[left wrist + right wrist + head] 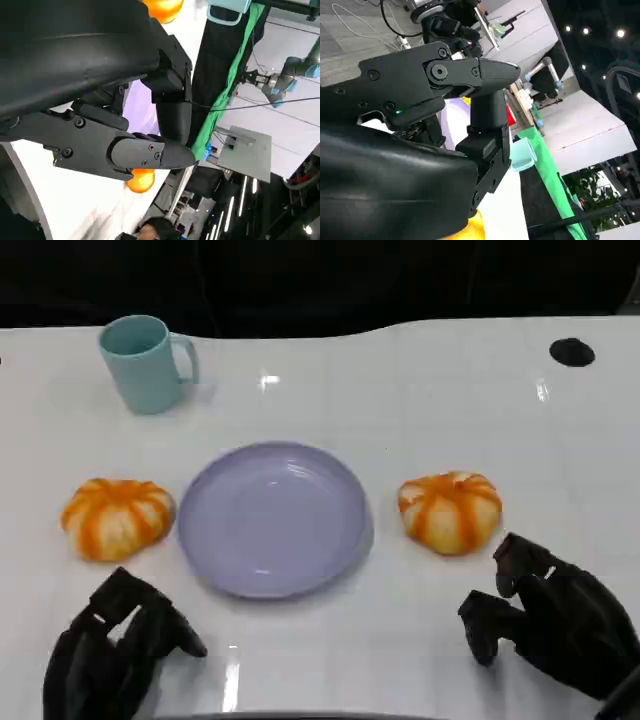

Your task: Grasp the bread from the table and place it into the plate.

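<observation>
Two round orange-and-white striped breads lie on the white table, one [117,517] left of the lavender plate [272,518] and one [451,510] right of it. The plate holds nothing. My left hand [115,645] hovers near the front edge, below the left bread, holding nothing, fingers apart. My right hand [555,615] sits just below and right of the right bread, also holding nothing, not touching it. In the left wrist view the left hand [125,125] reaches toward the plate [142,107], with a bread [140,181] beyond it. The right wrist view shows the right hand [445,100] above a bread [474,226].
A teal mug [147,362] stands at the back left, well behind the plate. A small black round mark [571,352] lies at the back right. The table's dark far edge runs along the top. Bare white table lies between the hands and the plate.
</observation>
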Available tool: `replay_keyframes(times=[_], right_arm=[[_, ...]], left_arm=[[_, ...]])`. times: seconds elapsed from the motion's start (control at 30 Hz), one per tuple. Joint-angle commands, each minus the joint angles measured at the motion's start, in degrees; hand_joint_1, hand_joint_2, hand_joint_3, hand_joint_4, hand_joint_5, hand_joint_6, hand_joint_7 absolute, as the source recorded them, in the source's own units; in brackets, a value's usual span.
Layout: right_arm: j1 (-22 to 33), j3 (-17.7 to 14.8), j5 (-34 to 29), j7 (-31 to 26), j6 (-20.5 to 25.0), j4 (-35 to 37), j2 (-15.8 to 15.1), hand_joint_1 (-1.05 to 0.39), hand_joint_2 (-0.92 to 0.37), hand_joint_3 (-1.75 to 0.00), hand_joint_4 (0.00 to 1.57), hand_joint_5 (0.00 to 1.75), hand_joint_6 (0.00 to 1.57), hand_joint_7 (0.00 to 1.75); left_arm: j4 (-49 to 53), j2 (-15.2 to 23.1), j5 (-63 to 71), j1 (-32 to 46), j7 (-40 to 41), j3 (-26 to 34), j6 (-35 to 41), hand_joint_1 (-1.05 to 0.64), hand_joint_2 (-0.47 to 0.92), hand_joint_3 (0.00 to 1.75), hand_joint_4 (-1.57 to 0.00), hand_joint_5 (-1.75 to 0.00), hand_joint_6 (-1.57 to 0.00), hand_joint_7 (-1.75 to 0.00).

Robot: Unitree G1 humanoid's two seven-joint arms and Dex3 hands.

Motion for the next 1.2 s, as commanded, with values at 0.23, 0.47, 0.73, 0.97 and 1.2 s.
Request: replay_keyframes(times=[0.23,0.47,0.73,0.97,1.2], right_arm=[[-0.24,-0.74,-0.07,-0.21,-0.58,-0.12,-0.89,-0.47,-0.92,-0.37,0.81,1.75,0.58,1.75],[-0.41,-0.88,0.06,-0.62,-0.32,0.0,-0.73,-0.48,-0.92,-0.36,0.8,1.75,0.58,1.75],[-0.13,-0.14,-2.68,-2.79,-2.62,-1.3,-1.3,-0.49,-0.92,-0.35,0.77,1.75,0.53,1.75],[-0.86,0.25,-10.64,-7.47,-20.26,-0.19,-1.72,-0.51,-0.92,-0.28,0.47,1.67,0.54,0.85],[-2.34,2.15,-20.02,-13.69,-33.72,-0.42,-5.63,-0.5,-0.92,-0.2,0.42,0.92,0.51,0.24]], left_arm=[[-0.74,0.57,0.3,0.12,0.74,0.09,-0.11,-0.58,0.92,0.25,-0.65,-1.75,-0.51,-1.52],[-0.75,0.57,0.52,-0.03,1.05,-0.05,-0.44,-0.59,0.92,0.25,-0.65,-1.75,-0.51,-1.52],[-0.98,0.54,0.64,0.2,1.13,-0.22,-0.66,-0.59,0.92,0.26,-0.64,-1.75,-0.5,-1.52],[-0.99,0.69,0.46,0.15,1.07,-0.24,0.3,-0.59,0.92,0.25,-0.64,-1.75,-0.5,-1.54],[-0.55,0.7,0.71,-0.2,1.2,-0.26,0.11,-0.6,0.92,0.23,-0.65,-1.75,-0.5,-1.55]])
